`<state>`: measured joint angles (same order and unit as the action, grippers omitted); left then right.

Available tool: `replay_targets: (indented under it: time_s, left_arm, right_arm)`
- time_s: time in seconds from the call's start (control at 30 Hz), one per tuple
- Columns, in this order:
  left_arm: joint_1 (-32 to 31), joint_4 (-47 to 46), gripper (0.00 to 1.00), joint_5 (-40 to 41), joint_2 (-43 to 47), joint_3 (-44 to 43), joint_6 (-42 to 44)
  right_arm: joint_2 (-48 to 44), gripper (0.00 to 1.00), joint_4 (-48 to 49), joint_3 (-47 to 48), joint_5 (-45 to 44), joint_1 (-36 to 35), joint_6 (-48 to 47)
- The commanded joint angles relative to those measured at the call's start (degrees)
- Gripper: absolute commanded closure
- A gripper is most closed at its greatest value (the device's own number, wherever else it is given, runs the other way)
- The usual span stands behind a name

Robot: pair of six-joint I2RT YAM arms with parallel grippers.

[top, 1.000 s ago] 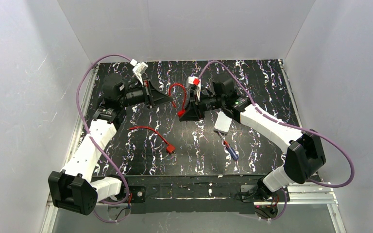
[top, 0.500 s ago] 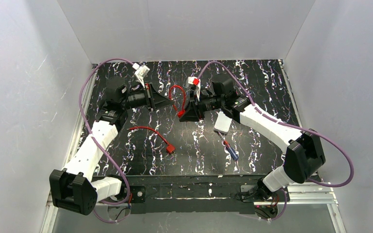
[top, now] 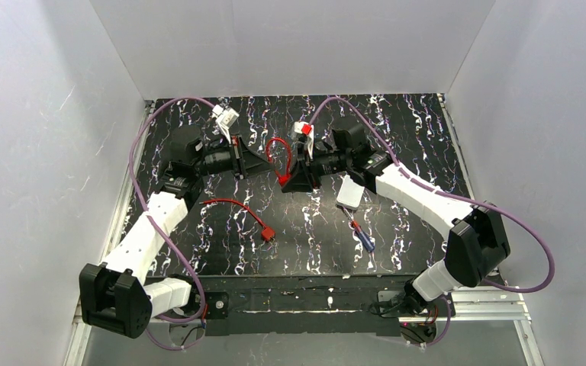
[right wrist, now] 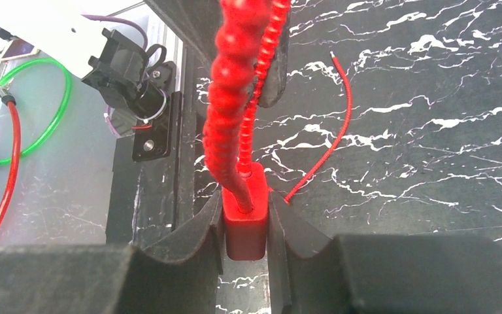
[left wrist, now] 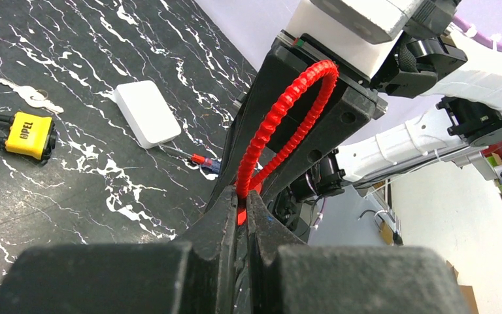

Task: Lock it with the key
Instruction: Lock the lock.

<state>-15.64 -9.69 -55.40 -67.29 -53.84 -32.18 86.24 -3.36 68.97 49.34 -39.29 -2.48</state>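
A yellow padlock (left wrist: 26, 134) lies on the black marbled table with a silver key (left wrist: 29, 98) just behind it; both show only in the left wrist view and are hidden in the top view. My left gripper (left wrist: 243, 204) is shut on the ribbed red cable (left wrist: 287, 118) of a red cable seal. My right gripper (right wrist: 245, 226) is shut on that seal's red block (right wrist: 245, 219). In the top view the two grippers, left (top: 268, 164) and right (top: 286, 180), meet above mid-table with the red loop (top: 277, 152) between them.
A white flat box (top: 349, 194) and a red-and-blue screwdriver (top: 360, 235) lie under the right arm. A second red cable seal (top: 240, 210) lies on the table below the left gripper. White walls close in the table on three sides.
The left arm's wrist has shifted slightly to the front and right, and the red loop between the grippers looks narrower. The right gripper has hardly moved.
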Motion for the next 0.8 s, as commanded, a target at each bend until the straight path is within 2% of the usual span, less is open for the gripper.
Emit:
replay_targets:
  time_s: [0.0,0.4,0.77]
  left_arm:
    - [-1.57,0.16,1.00,-2.92,0.80,2.51,1.20]
    - [-5.00,0.20,1.00,-3.36,-1.81,8.33,1.23]
    - [-5.64,0.13,1.00,-0.01,-2.20,11.28,-1.54]
  right_arm:
    - [0.31,0.99,4.03,2.61,-0.44,-0.61,0.36]
    - [1.78,0.99,2.78,6.20,-2.51,0.44,1.85]
    - [3.65,0.99,19.73,6.86,1.60,1.69,18.61]
